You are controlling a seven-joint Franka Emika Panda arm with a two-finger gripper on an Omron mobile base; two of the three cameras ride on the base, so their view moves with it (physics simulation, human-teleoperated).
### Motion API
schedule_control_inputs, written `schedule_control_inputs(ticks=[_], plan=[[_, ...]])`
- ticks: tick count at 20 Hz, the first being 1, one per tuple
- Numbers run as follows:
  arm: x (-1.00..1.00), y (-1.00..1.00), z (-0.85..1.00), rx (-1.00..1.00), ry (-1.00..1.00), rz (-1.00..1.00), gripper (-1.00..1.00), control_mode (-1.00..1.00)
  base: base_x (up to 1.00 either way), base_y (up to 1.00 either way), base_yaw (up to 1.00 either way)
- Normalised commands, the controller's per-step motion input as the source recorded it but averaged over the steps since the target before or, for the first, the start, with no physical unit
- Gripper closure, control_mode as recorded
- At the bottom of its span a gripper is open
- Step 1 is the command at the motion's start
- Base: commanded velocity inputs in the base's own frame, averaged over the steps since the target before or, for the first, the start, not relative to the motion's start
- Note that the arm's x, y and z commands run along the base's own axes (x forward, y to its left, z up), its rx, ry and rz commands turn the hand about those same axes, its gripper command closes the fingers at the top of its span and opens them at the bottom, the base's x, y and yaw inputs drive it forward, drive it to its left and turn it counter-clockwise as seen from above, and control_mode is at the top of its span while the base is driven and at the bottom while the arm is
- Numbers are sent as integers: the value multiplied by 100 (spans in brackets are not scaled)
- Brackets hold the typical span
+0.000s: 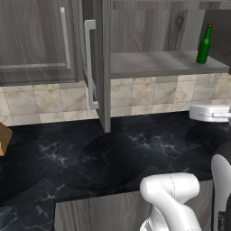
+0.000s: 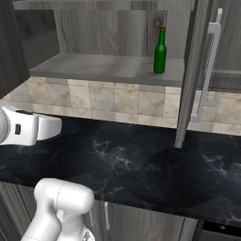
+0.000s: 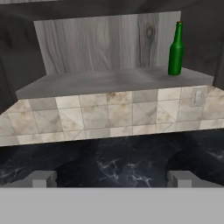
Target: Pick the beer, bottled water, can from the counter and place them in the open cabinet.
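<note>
The gripper (image 3: 112,178) is spread wide with nothing between its jaws: in the hand view its two grey finger tips (image 3: 43,178) stand far apart at the bottom, over bare black stone. The hand points level toward the wall, facing the cabinet's lower shelf nearly straight on. In the right base view the white forearm (image 2: 28,128) reaches in from the left edge, held horizontally above the counter (image 2: 141,164); in the left base view the same white link shows at the right edge, also above the stone. The arm's rounded white shoulder rises near the bottom of both base views.

The beer (image 1: 204,44) stands upright on the shelf of the open cabinet (image 1: 158,63), toward the shelf's right end as the hand view shows it, close to the front edge and well apart from the hand. Its red cap tops a narrow green neck.

The counter is black marble-look stone with white veins, and the stretch below the shelf lies bare. A beige tiled backsplash (image 2: 103,101) runs between counter and cabinet. The cabinet door (image 2: 190,75) stands swung out edge-on, carrying a long silver bar handle (image 2: 209,70). A brown object (image 1: 3,137) sits at the left edge of the left base view; what it is cannot be told.
</note>
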Motion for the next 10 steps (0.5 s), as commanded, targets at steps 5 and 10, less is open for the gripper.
schedule_control_inputs(ticks=[5, 10], plan=[[0, 3, -9, 0, 1, 0, -100, -100, 0, 0, 0], [0, 0, -3, 0, 1, 0, -100, -100, 0, 0, 0]])
